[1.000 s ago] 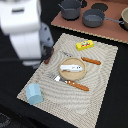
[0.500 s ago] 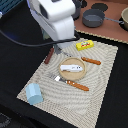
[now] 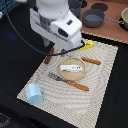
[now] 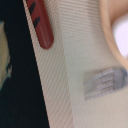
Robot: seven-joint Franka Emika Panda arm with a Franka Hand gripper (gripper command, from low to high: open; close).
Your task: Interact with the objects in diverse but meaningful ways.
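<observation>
The white arm's gripper is mostly hidden behind its body, but its jaws stand partly open. The pale-blue faceted cup-like block (image 3: 34, 93) sits on the woven beige placemat (image 3: 100, 95), the small white oblong piece (image 3: 71, 67) on the tan round plate (image 3: 73, 75), and the dark-brown stick (image 3: 48, 58) at the mat's edge.

A pale-blue faceted cup (image 3: 34, 93) stands on the woven mat, well apart from the pincer. A small white oblong piece (image 3: 71, 67) lies flat nearer it. A yellow packet (image 3: 87, 45) peeks out just beside the arm. A dark-brown stick (image 3: 48, 58) (image 4: 44, 31) lies flat below the pincer.
</observation>
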